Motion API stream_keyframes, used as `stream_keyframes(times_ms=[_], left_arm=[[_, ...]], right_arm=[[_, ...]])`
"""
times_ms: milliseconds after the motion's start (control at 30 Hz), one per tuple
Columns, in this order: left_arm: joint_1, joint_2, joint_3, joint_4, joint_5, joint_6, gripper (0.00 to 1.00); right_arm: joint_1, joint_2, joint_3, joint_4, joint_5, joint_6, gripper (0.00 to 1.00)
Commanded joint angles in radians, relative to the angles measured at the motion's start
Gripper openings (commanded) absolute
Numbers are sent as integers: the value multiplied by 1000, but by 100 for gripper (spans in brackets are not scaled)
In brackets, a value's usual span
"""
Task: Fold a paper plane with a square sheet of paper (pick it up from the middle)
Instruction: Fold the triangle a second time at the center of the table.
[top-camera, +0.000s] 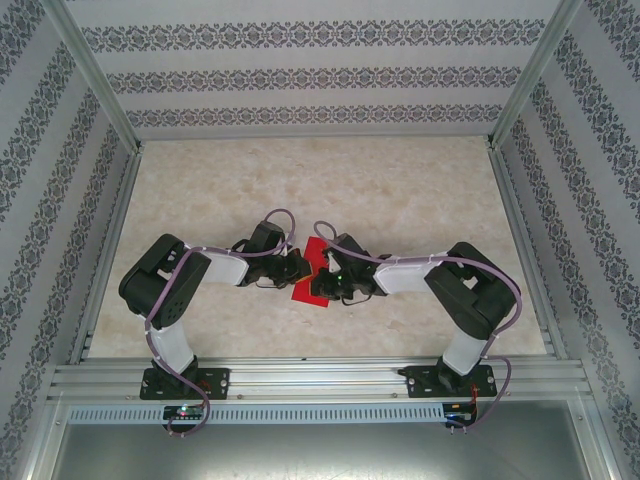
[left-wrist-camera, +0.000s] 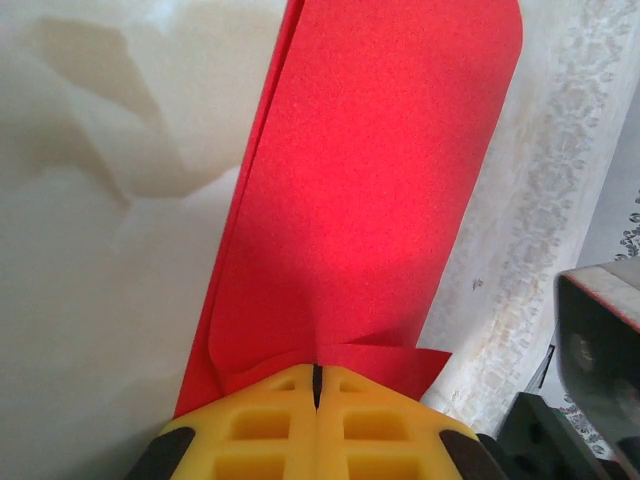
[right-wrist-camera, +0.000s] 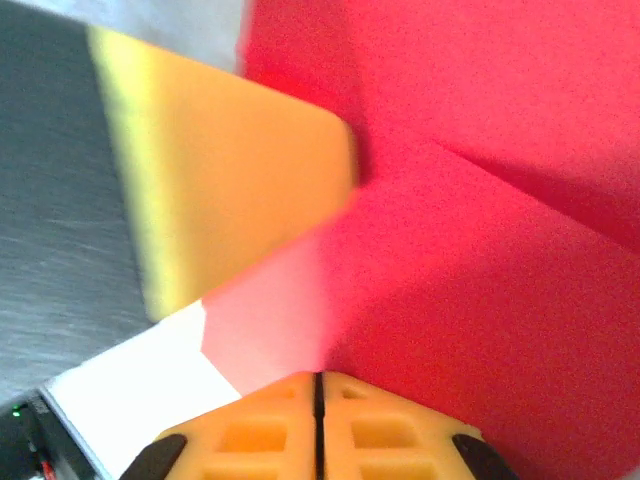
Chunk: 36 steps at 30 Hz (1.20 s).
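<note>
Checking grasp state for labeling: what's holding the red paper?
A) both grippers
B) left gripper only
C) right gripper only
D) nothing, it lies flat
B: the red paper runs into the shut fingertips of the left gripper; the right gripper is still closing.

A pale beige surface (top-camera: 400, 190) with a faint marbled pattern lies inside a three-sided enclosure. The back wall (top-camera: 320, 70), left wall (top-camera: 50, 200) and right wall (top-camera: 590, 200) are covered in white wallpaper with bands of grey floral ornament. Slim metal posts (top-camera: 95, 75) rise at the two far corners. Along the near edge runs a silver aluminium rail (top-camera: 320, 375), then a slotted strip (top-camera: 320, 412), then a dull grey metal sheet (top-camera: 320, 450). The light is soft and even, leaving only weak shadows.
</note>
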Motion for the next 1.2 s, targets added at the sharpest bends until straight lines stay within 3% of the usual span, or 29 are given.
stream_keyframes(times_ms=[0, 400, 967, 1167], left_arm=[[2, 54, -21, -156, -61, 29, 0], [39, -8, 12, -217, -97, 122, 1], [178, 48, 85, -195, -41, 177, 2], [200, -26, 126, -282, -40, 212, 4]], right_arm=[[-3, 28, -67, -8, 26, 22, 10], [-26, 36, -145, 19, -2, 21, 0], [-45, 56, -123, -46, -45, -26, 0], [-46, 62, -99, -65, -52, -39, 0]])
